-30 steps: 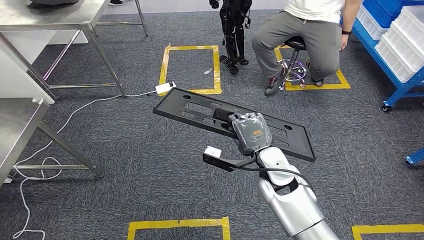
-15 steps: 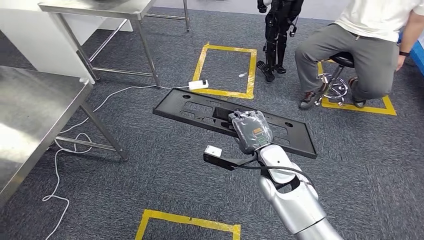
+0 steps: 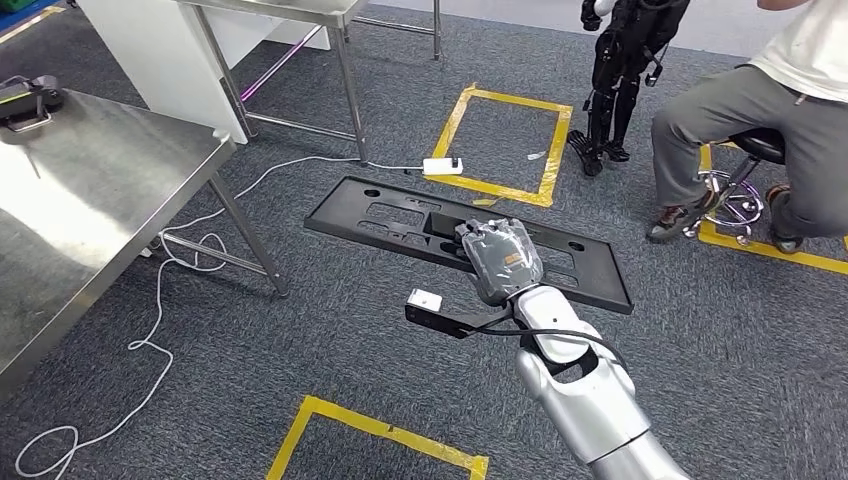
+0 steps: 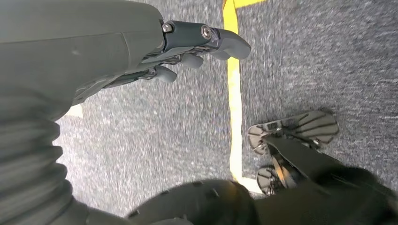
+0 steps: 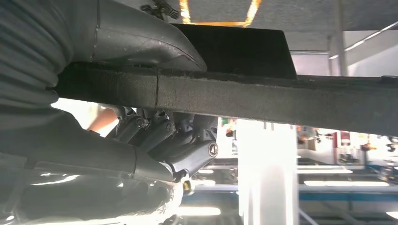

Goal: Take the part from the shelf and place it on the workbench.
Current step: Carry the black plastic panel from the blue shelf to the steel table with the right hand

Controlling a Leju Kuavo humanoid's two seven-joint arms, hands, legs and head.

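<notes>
A long flat black part [image 3: 400, 218] with cut-outs is carried level above the grey carpet in the head view. My right hand [image 3: 500, 258] grips it near its middle, thumb underneath. In the right wrist view the part's thick dark edge [image 5: 281, 101] runs across the picture, with the thumb on one face and the fingers [image 5: 155, 133] curled against the other. The steel workbench [image 3: 90, 210] stands at the left of the head view. My left hand [image 4: 187, 51] hangs over the carpet, its fingers loosely curled with nothing in them.
A second steel table [image 3: 290, 15] stands behind the workbench. A white cable [image 3: 160, 310] and a power strip [image 3: 442, 166] lie on the carpet. A person sits on a stool [image 3: 740, 170] at the far right beside a small black robot [image 3: 620, 70]. Yellow tape squares [image 3: 500, 145] mark the floor.
The whole scene has slid right as the camera turned left. The workbench now takes more of the left side. My right hand keeps the same hold on the part.
</notes>
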